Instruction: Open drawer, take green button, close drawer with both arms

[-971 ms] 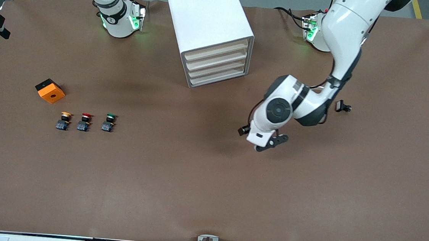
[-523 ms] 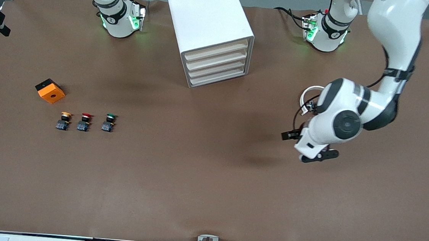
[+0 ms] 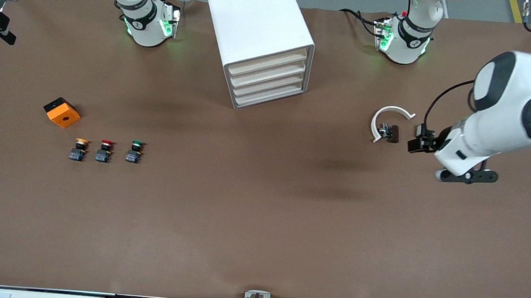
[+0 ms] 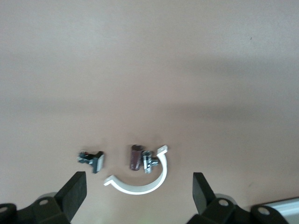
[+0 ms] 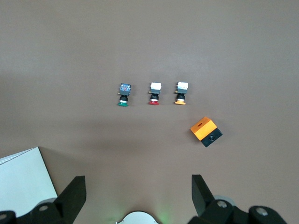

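The white cabinet stands between the arm bases, and all of its cream drawer fronts are pushed in. The green-capped button lies on the table toward the right arm's end, beside a red one and a yellow one; the right wrist view looks down on it from high up. My right gripper is open and empty, partly in the front view at its left edge. My left gripper hangs open and empty over the table at the left arm's end, with a white clamp between its fingers in the wrist view.
The red button and the yellow button lie in line with the green one. An orange box sits farther from the front camera than they are. A white C-shaped clamp, a dark part and a black part lie near the left gripper.
The left arm has swung from in front of the cabinet toward its own end of the table, uncovering the white clamp. Its gripper stayed open. Nothing else moved.
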`<state>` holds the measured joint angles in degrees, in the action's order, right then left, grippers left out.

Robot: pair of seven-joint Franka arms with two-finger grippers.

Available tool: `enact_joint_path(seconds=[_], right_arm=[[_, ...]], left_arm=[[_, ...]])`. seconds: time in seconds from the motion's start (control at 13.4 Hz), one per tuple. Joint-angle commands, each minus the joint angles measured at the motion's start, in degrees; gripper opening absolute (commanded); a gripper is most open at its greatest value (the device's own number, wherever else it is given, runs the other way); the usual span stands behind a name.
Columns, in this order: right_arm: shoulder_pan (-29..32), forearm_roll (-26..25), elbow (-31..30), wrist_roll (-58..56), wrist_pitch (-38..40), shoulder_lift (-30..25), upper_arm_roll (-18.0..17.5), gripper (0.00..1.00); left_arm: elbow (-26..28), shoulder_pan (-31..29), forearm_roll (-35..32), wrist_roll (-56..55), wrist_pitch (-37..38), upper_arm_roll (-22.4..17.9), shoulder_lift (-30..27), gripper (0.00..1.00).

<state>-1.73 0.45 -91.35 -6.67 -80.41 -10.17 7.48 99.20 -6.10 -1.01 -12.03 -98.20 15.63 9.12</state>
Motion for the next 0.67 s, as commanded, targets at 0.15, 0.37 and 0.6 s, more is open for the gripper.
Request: enact_joint_path(seconds=[0.15, 0.37, 0.6], right_arm=[[0.6, 0.1, -1.2, 1.1, 1.0, -2.0, 0.0, 1.00], [0.5, 0.1, -1.2, 1.0, 1.8, -2.0, 0.1, 1.00], [0.2, 0.0, -1.1, 1.1, 1.7, -2.0, 0.1, 1.00]], left_arm=[[2.0, -4.3, 1.3, 4.6, 0.6, 0.5, -5.9, 1.00], [1.8, -8.6, 1.4, 9.0, 0.6, 0.5, -8.7, 1.00], [1.5, -10.8, 2.8, 11.0, 0.6, 0.5, -11.7, 1.00]])
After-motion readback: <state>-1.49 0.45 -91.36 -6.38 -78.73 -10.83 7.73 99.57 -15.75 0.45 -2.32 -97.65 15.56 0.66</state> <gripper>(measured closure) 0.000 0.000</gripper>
